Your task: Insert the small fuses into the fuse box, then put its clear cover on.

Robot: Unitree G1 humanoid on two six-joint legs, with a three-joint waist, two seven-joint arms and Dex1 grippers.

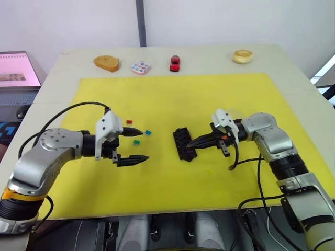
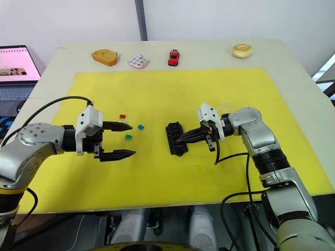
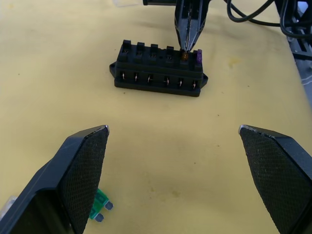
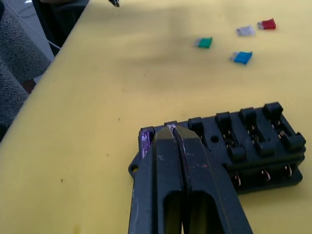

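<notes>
The yellow mat (image 1: 172, 94) covers most of the pale surface (image 1: 293, 68). On it the fuse box (image 1: 183, 144) lies near the middle, its long axis running roughly 11 to 5 o'clock in the head views. The right gripper (image 1: 191, 142) reaches it from 3 o'clock, jaws pressed together on an orange fuse (image 3: 185, 56) at the box's near end, beside a purple fuse (image 3: 198, 56) already seated. The left gripper (image 1: 139, 145) sits at 9 o'clock of the box, jaws spread wide and empty.

Loose fuses lie just beyond the left jaws: red (image 1: 129, 122), teal (image 1: 148, 133), green (image 1: 136, 141). The left arm is plainly nearer these, so I judge the next pick is its job.

The left wrist view shows the orange fuse between the right jaws; the right wrist view adds a grey fuse (image 4: 245, 31).
</notes>
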